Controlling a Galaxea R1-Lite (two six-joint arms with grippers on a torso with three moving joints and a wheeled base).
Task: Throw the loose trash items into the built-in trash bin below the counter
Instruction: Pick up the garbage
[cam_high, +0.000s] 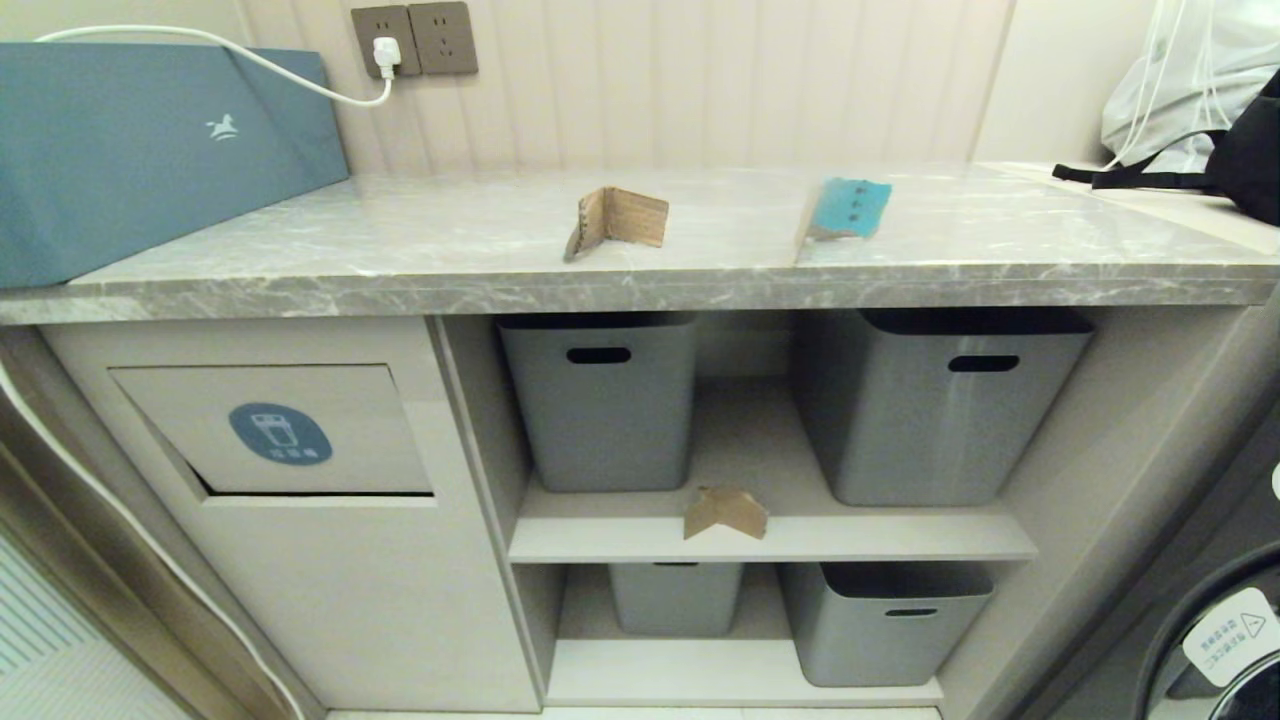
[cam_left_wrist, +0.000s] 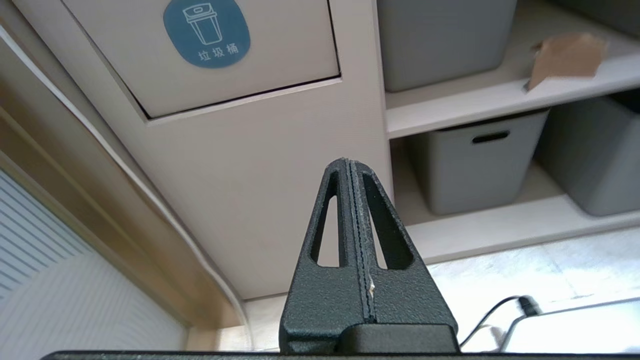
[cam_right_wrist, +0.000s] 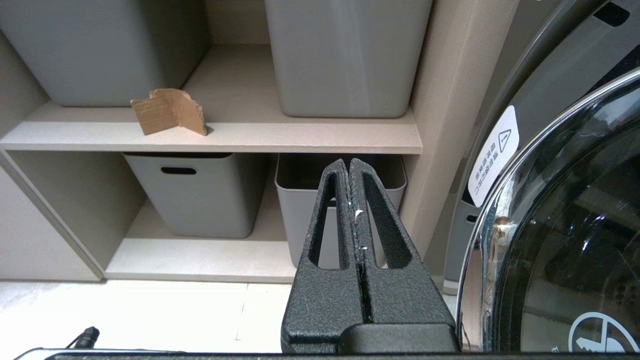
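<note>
Two scraps stand on the grey marble counter (cam_high: 400, 250): a brown cardboard piece (cam_high: 617, 220) near the middle and a teal-faced one (cam_high: 846, 209) to its right. A third brown scrap (cam_high: 726, 512) (cam_left_wrist: 567, 57) (cam_right_wrist: 170, 111) lies on the upper shelf between grey baskets. The built-in trash bin flap (cam_high: 270, 428) (cam_left_wrist: 210, 50) with its blue icon is at lower left, closed. My left gripper (cam_left_wrist: 350, 162) hangs low before the beige cabinet, shut and empty. My right gripper (cam_right_wrist: 349, 162) is shut and empty, low in front of the lower right basket. Neither arm shows in the head view.
A large teal box (cam_high: 150, 150) sits on the counter's left end, with a white cable above it. Grey baskets (cam_high: 605, 405) (cam_high: 935, 400) fill the shelves. A washing machine door (cam_right_wrist: 565, 225) is on the right. Bags (cam_high: 1200, 110) lie at the far right.
</note>
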